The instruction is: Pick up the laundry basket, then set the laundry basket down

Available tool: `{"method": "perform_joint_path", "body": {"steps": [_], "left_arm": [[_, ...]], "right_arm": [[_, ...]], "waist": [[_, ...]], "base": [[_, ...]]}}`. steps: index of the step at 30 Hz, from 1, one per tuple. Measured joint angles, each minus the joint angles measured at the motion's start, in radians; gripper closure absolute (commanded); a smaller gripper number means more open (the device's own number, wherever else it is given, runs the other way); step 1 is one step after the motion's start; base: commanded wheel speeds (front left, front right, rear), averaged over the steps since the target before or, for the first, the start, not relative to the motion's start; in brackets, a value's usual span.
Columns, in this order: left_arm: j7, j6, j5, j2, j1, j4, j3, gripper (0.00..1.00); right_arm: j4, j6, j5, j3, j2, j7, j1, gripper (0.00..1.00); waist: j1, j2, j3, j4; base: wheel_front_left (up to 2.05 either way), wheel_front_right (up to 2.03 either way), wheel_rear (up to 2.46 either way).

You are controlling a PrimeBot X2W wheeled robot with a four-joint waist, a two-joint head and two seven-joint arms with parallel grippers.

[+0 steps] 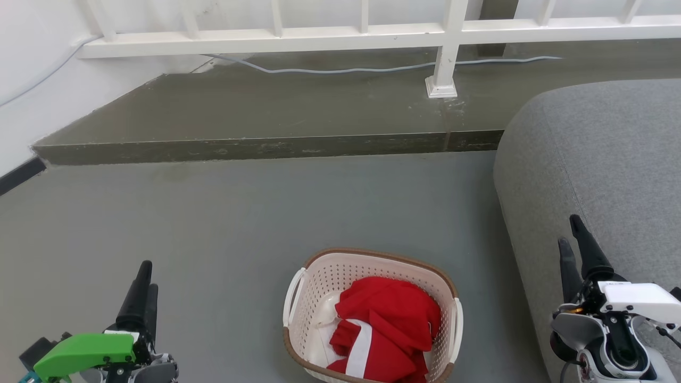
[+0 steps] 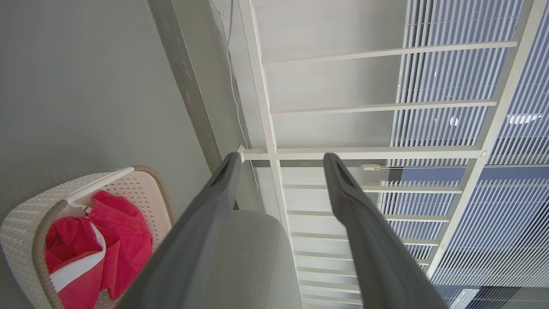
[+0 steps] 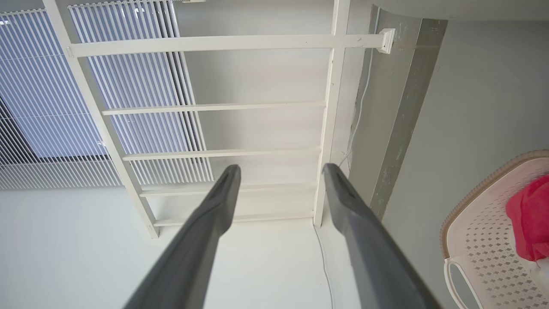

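The laundry basket (image 1: 330,276) stands on the grey floor at the bottom centre of the head view, cream-white and perforated with a brown rim and white side handles. A red and white cloth (image 1: 388,319) lies inside it. My left gripper (image 1: 146,276) hovers to the basket's left, well apart from it, and my right gripper (image 1: 568,231) is to its right, in front of the sofa. In the left wrist view the left gripper (image 2: 282,156) is open and empty, with the basket (image 2: 25,223) at the lower left. The right gripper (image 3: 281,167) is also open and empty, with the basket (image 3: 480,231) at that view's right edge.
A grey sofa (image 1: 596,159) fills the right side, close to the basket and my right arm. Beyond the open floor a raised step (image 1: 266,143) carries a white railing (image 1: 447,53) and a grey cable (image 1: 346,69). A white wall (image 1: 32,80) closes the left.
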Motion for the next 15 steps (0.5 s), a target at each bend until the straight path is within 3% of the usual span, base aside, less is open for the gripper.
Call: {"method": "perform_joint_path", "body": {"steps": [15], "left_arm": [[-0.069, 0.0, 0.138, 0.045, -0.002, -0.064, -0.072, 0.0]], "right_arm": [[-0.032, 0.0, -0.1, 0.069, -0.017, -0.057, -0.012, 0.0]], "waist": [[0.0, 0.0, 0.004, -0.006]], "base": [[0.0, 0.0, 0.0]]}}
